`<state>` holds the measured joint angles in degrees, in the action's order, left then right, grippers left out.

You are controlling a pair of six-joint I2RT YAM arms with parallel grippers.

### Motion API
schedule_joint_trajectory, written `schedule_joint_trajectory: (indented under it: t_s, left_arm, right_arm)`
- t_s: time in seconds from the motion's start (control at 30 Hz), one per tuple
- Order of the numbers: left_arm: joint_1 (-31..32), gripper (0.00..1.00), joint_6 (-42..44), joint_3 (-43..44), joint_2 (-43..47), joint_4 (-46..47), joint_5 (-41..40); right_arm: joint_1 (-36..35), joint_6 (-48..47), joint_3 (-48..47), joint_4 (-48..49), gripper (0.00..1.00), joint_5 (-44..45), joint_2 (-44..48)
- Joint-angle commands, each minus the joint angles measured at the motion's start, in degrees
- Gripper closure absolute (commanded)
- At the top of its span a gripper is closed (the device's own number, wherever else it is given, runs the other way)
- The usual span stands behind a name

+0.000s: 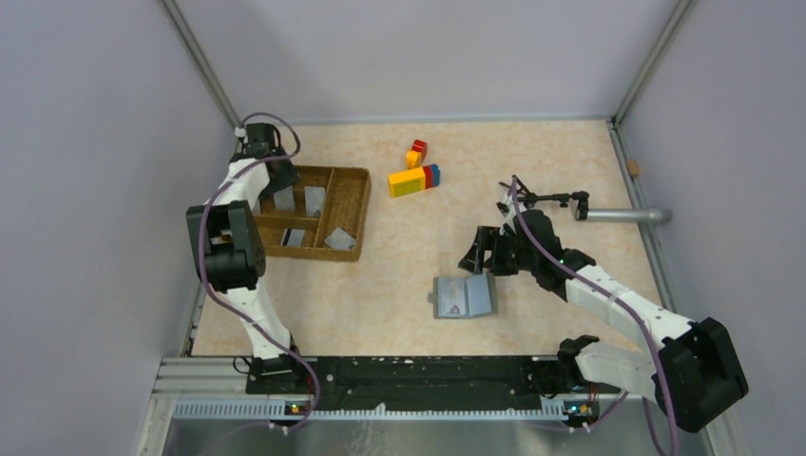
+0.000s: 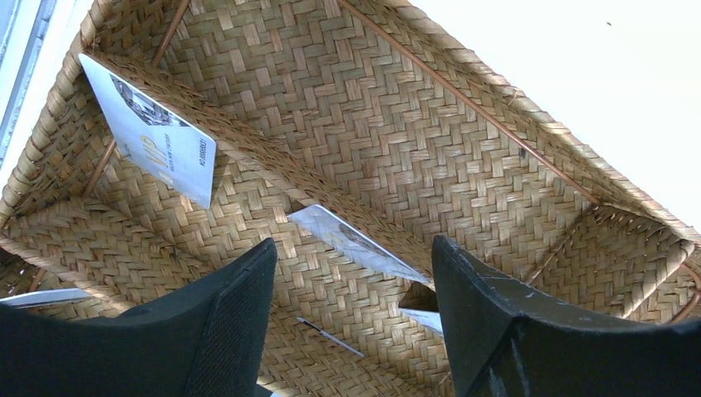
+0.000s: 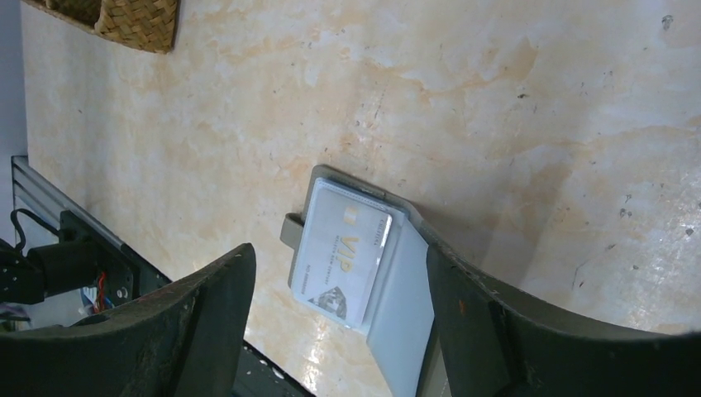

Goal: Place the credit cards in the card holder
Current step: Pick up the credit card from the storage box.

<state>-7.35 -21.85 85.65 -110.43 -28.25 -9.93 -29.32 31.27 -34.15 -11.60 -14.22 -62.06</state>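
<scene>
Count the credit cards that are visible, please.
6. Five in the wicker tray: three far cards, two near cards. One card on the open card holder. The left arm may hide others.

Open holder (image 3: 401,318) w/ card (image 3: 340,251) atop

I note brown wicker tray (image 1: 364,217), divided into compartments, at left of beige marbled table (image 1: 532,152). Yellow block (image 1: 407,182) with red and blue end lies near tray's far right corner. Smaller red-yellow piece (image 1: 416,152) sits just behind it. Grey metal tube (image 1: 627,216) juts in from right edge.
</scene>
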Motion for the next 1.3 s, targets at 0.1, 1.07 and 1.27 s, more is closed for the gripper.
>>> schedule_joint_trajectory:
  t_s: [0.1,1.07,1.27]
  left_arm:
    - [-0.54,0.32,1.46,0.73,1.35,-0.04,-0.69]
    - [-1.06,0.35,-0.13,-4.79,6.02,1.99,-0.08]
    - [-1.21,0.39,-0.51,-5.78,6.90,2.22,-0.17]
  right_arm:
    - [0.64,1.03,0.99,2.31,0.27,-0.98,0.39]
    - [0.64,1.98,2.64,2.23,0.28,-1.87,1.49]
    - [0.67,2.14,3.02,2.27,0.28,-1.87,1.75]
